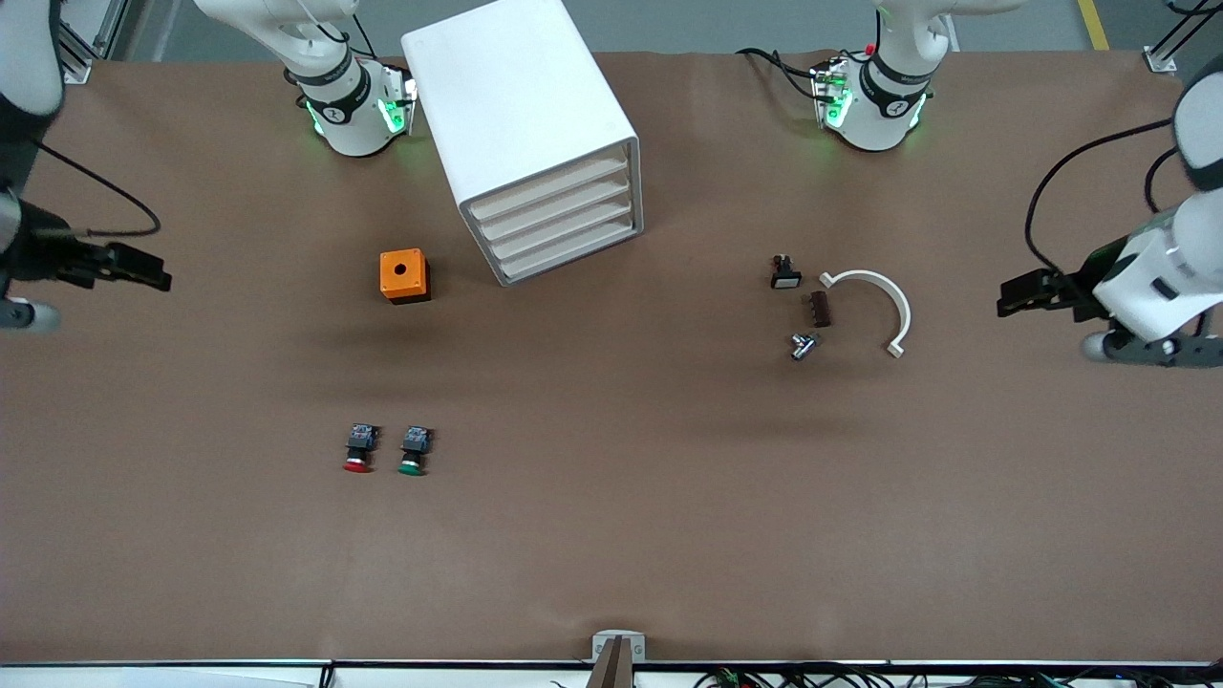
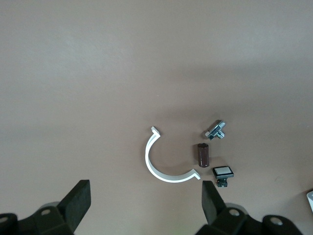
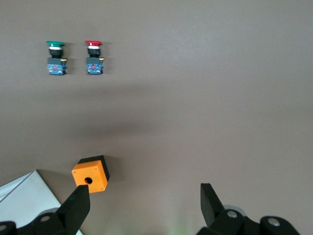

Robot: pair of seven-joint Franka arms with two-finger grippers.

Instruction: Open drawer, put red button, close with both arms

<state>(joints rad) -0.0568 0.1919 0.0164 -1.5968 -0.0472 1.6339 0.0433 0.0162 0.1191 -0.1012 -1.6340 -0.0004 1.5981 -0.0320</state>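
The white cabinet stands between the arm bases; its uppermost drawer is shut like the three below. The red button lies on the table nearer the front camera, beside a green-capped button; both also show in the right wrist view, the red button and the green one. My right gripper is open and empty, up over the table's right-arm end. My left gripper is open and empty, up over the left-arm end, near a white half ring.
An orange box with a hole sits beside the cabinet, also in the right wrist view. Near the half ring lie a white-topped switch, a brown cylinder and a small metal part.
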